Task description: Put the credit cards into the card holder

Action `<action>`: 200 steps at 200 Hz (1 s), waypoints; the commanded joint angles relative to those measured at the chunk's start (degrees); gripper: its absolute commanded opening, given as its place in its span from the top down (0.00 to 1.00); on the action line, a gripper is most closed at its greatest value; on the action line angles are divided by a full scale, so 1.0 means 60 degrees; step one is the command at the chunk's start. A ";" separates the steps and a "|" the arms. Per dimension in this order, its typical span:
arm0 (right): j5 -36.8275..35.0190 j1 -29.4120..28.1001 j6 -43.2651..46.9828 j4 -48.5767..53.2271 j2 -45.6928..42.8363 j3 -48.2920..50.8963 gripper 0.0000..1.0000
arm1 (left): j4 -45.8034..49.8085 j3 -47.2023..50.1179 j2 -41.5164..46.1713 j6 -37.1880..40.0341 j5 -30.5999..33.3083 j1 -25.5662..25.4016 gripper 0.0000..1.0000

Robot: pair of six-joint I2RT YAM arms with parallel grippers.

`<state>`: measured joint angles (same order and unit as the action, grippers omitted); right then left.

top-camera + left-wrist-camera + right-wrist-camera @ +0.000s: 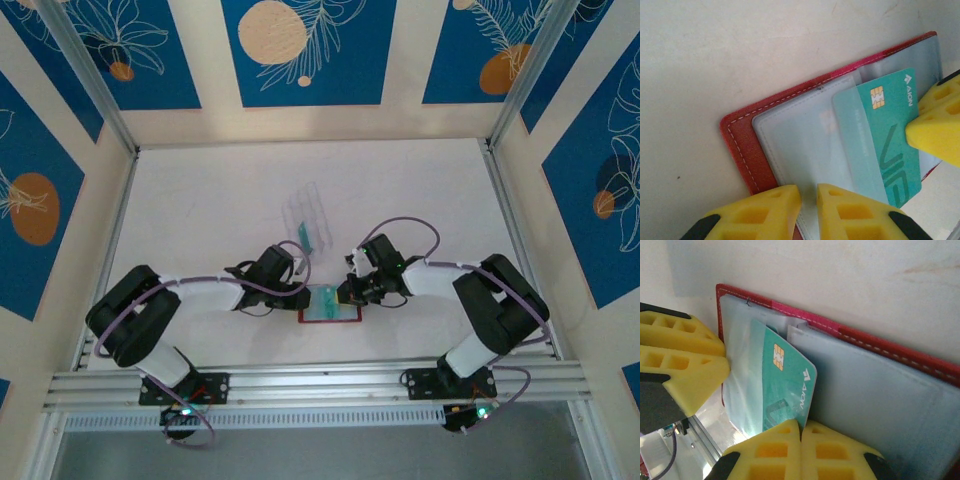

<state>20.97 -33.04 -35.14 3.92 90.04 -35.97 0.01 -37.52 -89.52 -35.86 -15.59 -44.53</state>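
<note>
**A:** Anything crowding the card holder [740, 145]?

**B:** Not much tbh. It lies open on the bench [200, 200] toward the near edge, boxed in by an arm on each side. Just beyond it, farther back, there's a clear case [305, 210] with another teal card [303, 236] at its near end.

**A:** And the pincers?

**B:** The left pincer [809, 197] is partly open at the holder's left edge. The right pincer [801, 432] is squeezed tight, tips against the credit card [885, 125], which sits partway inside a cloudy sleeve. Can't tell if the card's actually nipped between the tips, since they cover that corner.
</note>
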 commanded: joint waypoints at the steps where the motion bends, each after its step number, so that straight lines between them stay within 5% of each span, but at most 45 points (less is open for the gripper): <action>1: 0.0042 -0.0120 0.0319 0.0551 0.0357 -0.0223 1.00 | 0.0866 0.0290 -0.0725 0.0022 0.0198 -0.0157 0.80; 157: -0.0353 -0.1298 -0.1235 -0.0955 0.0801 -0.0585 1.00 | 0.0583 0.0588 -0.0449 -0.0437 0.0219 -0.0371 0.80; 200: -0.1093 -0.1282 -0.0714 0.0568 0.0473 -0.0956 0.81 | 0.0514 0.0751 -0.0394 -0.0469 0.0299 -0.0367 0.80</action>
<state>17.23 -39.00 -41.43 2.22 92.90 -39.70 -2.63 -36.16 -89.01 -37.65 -14.90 -44.84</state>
